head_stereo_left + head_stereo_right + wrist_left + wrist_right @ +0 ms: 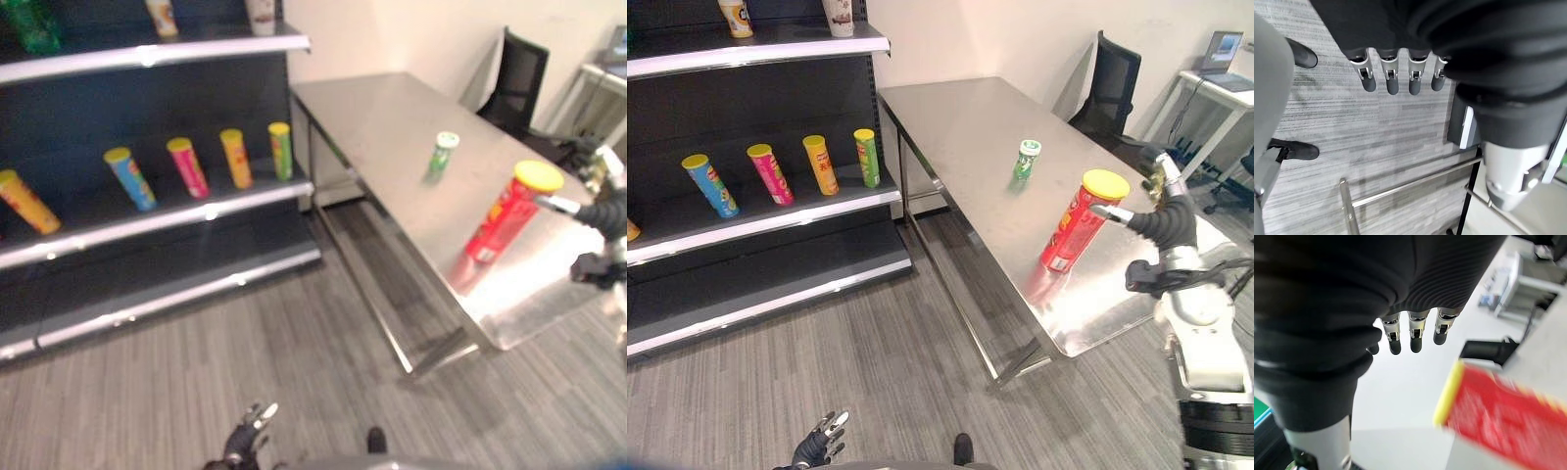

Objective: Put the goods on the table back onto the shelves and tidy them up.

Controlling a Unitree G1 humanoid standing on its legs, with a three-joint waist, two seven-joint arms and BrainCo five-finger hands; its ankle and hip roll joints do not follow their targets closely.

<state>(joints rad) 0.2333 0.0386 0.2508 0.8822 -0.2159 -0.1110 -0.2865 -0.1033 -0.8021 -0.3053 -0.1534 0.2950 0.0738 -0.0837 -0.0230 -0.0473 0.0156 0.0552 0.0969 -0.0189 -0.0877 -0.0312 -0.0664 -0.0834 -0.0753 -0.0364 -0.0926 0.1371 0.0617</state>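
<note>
On the steel table (960, 117) two goods are left: a red chip can with a yellow lid (1080, 220) near the front edge and a small green can (1024, 160) farther back, both upright. Five chip cans (784, 171) already stand in a row on the middle shelf (774, 223). Beside the red can, the right hand (1161, 220) has relaxed fingers and holds nothing; the left hand (818, 446) hangs low over the floor, fingers straight. By my reading, the shelving is partly done.

Right hand (1164, 223) raised, fingers relaxed; left hand (818, 443) hangs low, relaxed.
</note>
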